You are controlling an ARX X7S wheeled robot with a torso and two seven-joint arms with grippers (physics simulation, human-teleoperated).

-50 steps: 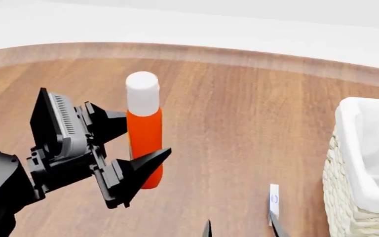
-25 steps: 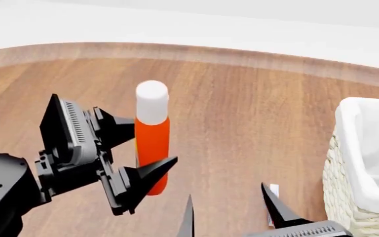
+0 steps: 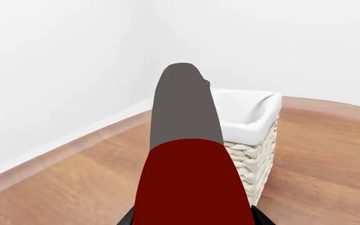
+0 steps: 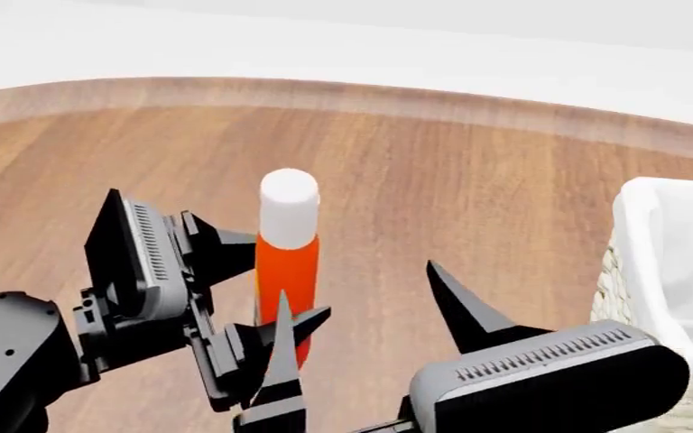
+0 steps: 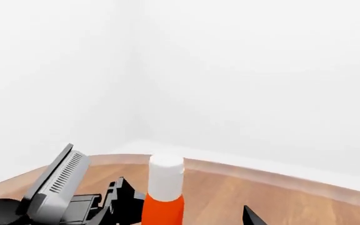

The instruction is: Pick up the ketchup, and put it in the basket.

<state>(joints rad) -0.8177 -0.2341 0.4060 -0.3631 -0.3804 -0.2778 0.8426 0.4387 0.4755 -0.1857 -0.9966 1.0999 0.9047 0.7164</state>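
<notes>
My left gripper (image 4: 277, 281) has the ketchup (image 4: 288, 262) clamped upright between its fingers (image 4: 220, 245), lifted above the wooden floor (image 4: 467, 189). My right gripper (image 4: 364, 311) hangs spread wide just beside it, one fingertip (image 4: 281, 347) crossing in front of the bottle, gripping nothing. Only the left wrist camera shows the basket (image 3: 252, 136) whole, beyond the bottle; the head view catches just part of it at the right edge.
</notes>
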